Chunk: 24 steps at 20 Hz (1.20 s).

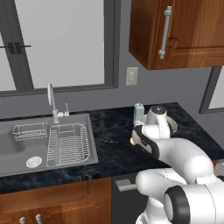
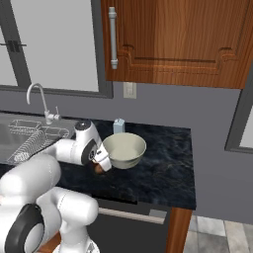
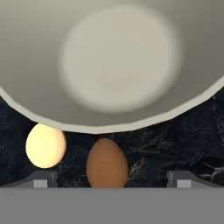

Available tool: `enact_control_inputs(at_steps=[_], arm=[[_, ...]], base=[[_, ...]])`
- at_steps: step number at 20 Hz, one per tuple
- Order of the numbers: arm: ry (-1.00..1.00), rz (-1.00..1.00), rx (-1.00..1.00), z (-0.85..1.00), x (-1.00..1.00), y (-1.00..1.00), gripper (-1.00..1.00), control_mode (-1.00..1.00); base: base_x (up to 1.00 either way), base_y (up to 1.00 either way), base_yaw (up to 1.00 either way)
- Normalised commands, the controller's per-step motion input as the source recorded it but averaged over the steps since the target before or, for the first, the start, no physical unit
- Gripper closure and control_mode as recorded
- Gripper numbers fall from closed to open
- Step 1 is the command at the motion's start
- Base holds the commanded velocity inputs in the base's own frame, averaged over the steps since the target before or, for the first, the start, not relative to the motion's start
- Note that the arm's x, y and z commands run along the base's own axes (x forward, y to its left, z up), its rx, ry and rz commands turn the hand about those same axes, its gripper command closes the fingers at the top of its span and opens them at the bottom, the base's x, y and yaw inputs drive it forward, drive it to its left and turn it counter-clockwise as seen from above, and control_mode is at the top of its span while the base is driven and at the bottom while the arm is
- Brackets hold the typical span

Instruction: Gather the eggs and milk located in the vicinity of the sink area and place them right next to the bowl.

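The gripper [image 3: 109, 179] hangs with jaws spread wide and empty above the brown egg [image 3: 107, 163]; the cream egg [image 3: 45, 145] lies beside it, both against the bowl [image 3: 118, 65] on the table [image 1: 113, 131].

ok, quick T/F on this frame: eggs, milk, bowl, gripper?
1. Both eggs lie on the counter beside the bowl. True: the brown egg and the pale egg sit by its rim.
2. The gripper is shut on the brown egg. False: its jaws stand wide open, the egg lying free between them.
3. The milk carton stands in the sink. False: it stands upright on the counter behind the bowl.
4. The bowl holds an egg. False: it is empty.
5. The two eggs are apart. True.
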Motion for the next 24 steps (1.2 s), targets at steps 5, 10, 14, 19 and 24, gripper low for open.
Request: enact_control_inputs(at_steps=[5,10,14,19,24], arm=[[-0.02,0.07,0.0,0.46,0.0,0.0,-1.0,-1.0],[0.0,0.13,-0.02,0.51,0.0,0.0,-1.0,-1.0],[-0.03,0.19,-0.08,0.56,0.0,0.0,-1.0,-1.0],[-0.01,0.21,-0.17,0.49,0.03,0.0,-1.0,-1.0],[0.0,0.2,-0.22,0.39,0.08,0.0,-1.0,-1.0]], base=[[0.0,0.0,0.0],[0.0,0.0,0.0],[0.0,0.0,0.0],[0.0,0.0,0.0],[0.0,0.0,0.0]])
